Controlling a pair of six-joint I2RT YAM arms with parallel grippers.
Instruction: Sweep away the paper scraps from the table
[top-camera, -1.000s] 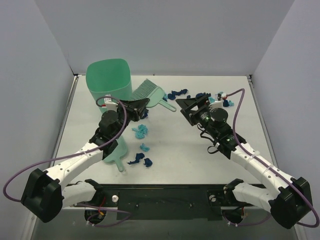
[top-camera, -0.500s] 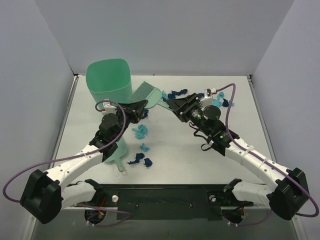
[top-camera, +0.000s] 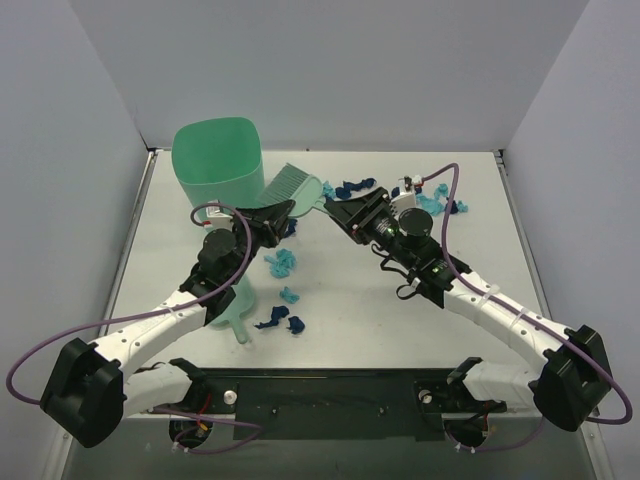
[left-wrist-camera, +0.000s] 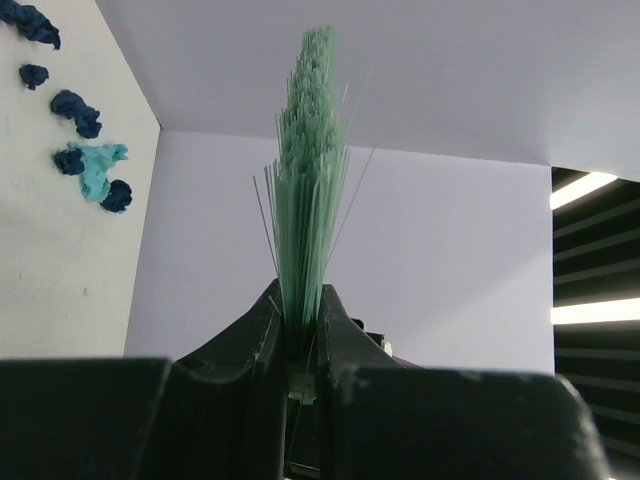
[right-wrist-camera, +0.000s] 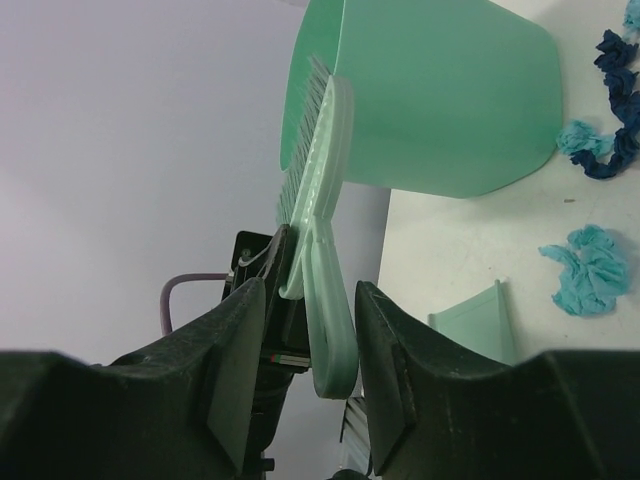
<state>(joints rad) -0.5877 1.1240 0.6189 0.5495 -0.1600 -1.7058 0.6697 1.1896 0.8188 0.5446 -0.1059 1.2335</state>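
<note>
- White table (top-camera: 400, 330) enclosed by plain pale walls (top-camera: 350, 70); a green bin (top-camera: 218, 160) stands at its far left corner.
- Paper scraps (top-camera: 281, 263), navy and turquoise, lie mid-table and along the far edge.
- Left gripper (top-camera: 277, 214): clenched on the brush (top-camera: 292, 184) at the bristle end.
- Right gripper (top-camera: 338, 212): fingers (right-wrist-camera: 385, 370) parted, straddling the brush handle with a gap on one side.

The left arm (top-camera: 150, 322) and right arm (top-camera: 500, 312) had white links, black joints and trailing purple cables (top-camera: 27, 352). Bulky black blocks (top-camera: 85, 390) stood at either end of a dark rail (top-camera: 330, 395).
</note>
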